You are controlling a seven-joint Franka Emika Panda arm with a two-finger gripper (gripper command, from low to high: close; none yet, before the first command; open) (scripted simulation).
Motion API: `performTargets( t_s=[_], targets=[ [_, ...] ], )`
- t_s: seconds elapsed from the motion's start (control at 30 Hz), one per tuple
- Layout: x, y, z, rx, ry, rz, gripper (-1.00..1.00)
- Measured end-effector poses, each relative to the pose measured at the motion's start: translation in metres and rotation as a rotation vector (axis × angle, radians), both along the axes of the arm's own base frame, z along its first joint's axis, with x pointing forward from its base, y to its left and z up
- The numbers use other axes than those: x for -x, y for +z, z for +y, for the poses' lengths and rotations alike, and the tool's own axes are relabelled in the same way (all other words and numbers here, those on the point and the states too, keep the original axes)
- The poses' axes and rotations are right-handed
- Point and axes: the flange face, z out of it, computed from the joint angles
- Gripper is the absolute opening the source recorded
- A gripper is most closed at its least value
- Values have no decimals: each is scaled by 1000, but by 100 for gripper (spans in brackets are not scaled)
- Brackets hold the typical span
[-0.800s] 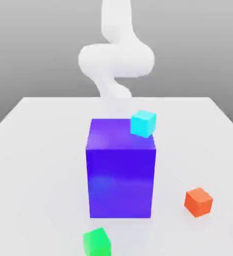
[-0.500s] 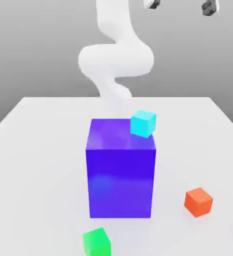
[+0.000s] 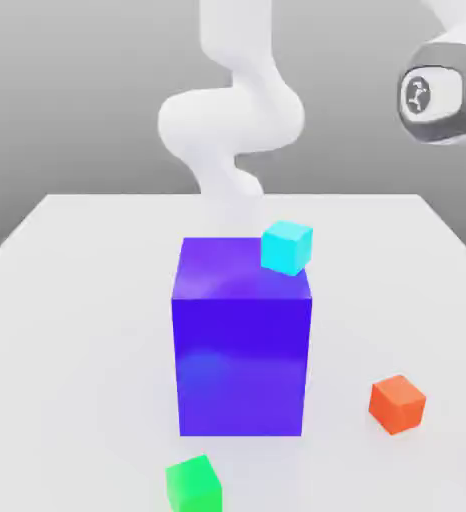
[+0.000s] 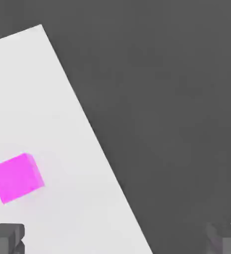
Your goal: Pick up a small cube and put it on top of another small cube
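Tabletop: magenta cube near fingers.

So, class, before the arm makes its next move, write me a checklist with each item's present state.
1. Tool open: ok, its fingers stand wide apart.
2. Magenta cube in the hand view: ok.
3. Magenta cube between the fingers: not ok, it lies outside the gap.
4. Green cube free on top: ok, nothing rests on it.
5. Orange cube apart from the magenta one: ok.
6. Whole green cube inside the exterior view: not ok, the lower edge cuts it.
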Motion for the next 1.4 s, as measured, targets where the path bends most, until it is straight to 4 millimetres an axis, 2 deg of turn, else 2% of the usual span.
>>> performTargets(
  t_s=[0.2, 0.33, 0.37, 0.57, 0.63, 0.73, 0.77, 0.87, 0.97, 1.07, 1.17, 1.23, 1.3, 1.33, 1.4],
  targets=[
    [38, -109, 48, 92, 266, 105, 0],
    [44, -170, 54, 102, 299, 118, 0],
    [45, -179, 54, 102, 300, 119, -100],
    [45, -184, 54, 103, 301, 120, -100],
    [45, -169, 54, 103, 301, 120, -100],
    [44, -130, 53, 103, 297, 120, -100],
    [36, -121, 37, 102, 244, 122, -100],
    [4, -106, -37, 95, -1, 129, -100],
    [-16, -95, -112, 82, -243, 137, -100],
    [-23, -85, -187, 64, -485, 146, -100],
    [-18, -76, -262, 39, -733, 156, -100],
    [-13, -87, -309, 19, -893, 162, -100],
    [-10, -111, -326, 13, -951, 163, -100],
    [-9, -124, -329, 12, -961, 163, 100],
    [-9, -124, -329, 12, -961, 163, 100]
  ],
)
